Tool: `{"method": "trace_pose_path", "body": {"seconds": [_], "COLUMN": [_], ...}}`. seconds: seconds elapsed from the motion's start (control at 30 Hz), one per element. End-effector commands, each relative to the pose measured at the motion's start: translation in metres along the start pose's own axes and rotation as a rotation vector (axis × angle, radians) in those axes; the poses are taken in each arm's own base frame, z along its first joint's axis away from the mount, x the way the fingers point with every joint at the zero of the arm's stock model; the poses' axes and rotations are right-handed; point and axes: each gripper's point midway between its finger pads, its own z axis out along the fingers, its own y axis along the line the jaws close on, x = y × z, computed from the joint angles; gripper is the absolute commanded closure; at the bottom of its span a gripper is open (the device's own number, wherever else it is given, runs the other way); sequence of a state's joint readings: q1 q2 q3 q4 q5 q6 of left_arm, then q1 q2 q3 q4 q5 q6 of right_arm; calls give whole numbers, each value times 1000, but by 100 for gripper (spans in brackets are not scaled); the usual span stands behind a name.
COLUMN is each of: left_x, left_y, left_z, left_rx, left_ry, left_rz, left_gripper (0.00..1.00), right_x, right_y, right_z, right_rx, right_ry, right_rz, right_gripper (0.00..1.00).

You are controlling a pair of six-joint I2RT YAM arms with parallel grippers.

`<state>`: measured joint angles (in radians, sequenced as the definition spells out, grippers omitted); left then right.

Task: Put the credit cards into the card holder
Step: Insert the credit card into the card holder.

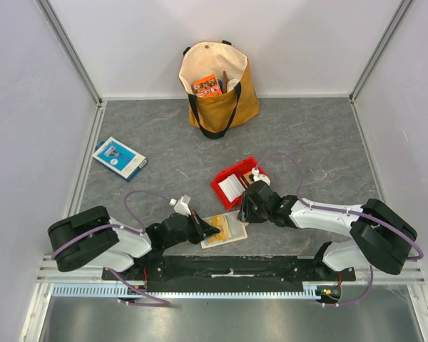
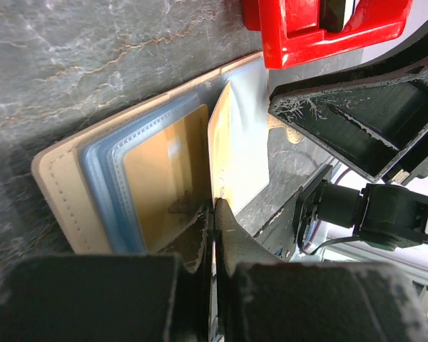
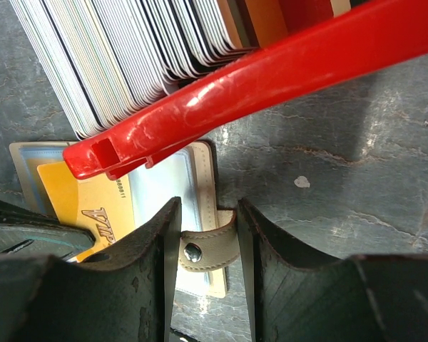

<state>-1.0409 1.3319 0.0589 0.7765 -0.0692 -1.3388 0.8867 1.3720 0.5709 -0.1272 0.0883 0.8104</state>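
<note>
Grey marbled table (image 1: 314,142), white walls (image 1: 285,43); left jaws pinch yellow card, right jaws apart.

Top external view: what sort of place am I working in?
Probably a lab test cell, not a home: plain white walls, aluminium frame posts, and a grey stone-look tabletop with a black mounting rail at its near edge.

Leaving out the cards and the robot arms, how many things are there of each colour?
Red: 1, the plastic tray
Blue and white: 1, the flat box
Beige: 1, the open folding card holder
Tan and cream: 1, the canvas tote bag
Orange: 1, the packet inside that bag
Total: 5
</note>
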Motion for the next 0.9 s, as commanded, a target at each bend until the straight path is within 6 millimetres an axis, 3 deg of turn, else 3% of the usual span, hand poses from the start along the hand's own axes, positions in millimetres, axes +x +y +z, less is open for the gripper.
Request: {"method": "trace_pose_path", "body": {"seconds": [0.0, 0.33, 0.4, 0.53, 0.73, 0.87], "left_x": [8, 24, 26, 26, 25, 31], "left_y": [24, 38, 55, 63, 59, 67], "left_z": [-3, -7, -11, -16, -9, -11], "left_rx": [-38, -100, -178, -243, -297, -327], "left_ry": [18, 86, 88, 81, 88, 102], "left_rz": [0, -67, -87, -92, -59, -79], "left_gripper": [98, 98, 98, 98, 98, 98], "right_x": [38, 38, 37, 36, 35, 35], "right_y": [-40, -40, -40, -40, -40, -40], "right_z": [3, 2, 2, 2, 2, 2], "right_rx": [137, 141, 141, 145, 145, 146], "right_ry": [118, 118, 111, 111, 112, 112], "right_rz": [-36, -37, -37, -39, -42, -40], "right_gripper": [55, 55, 55, 55, 55, 55]}}
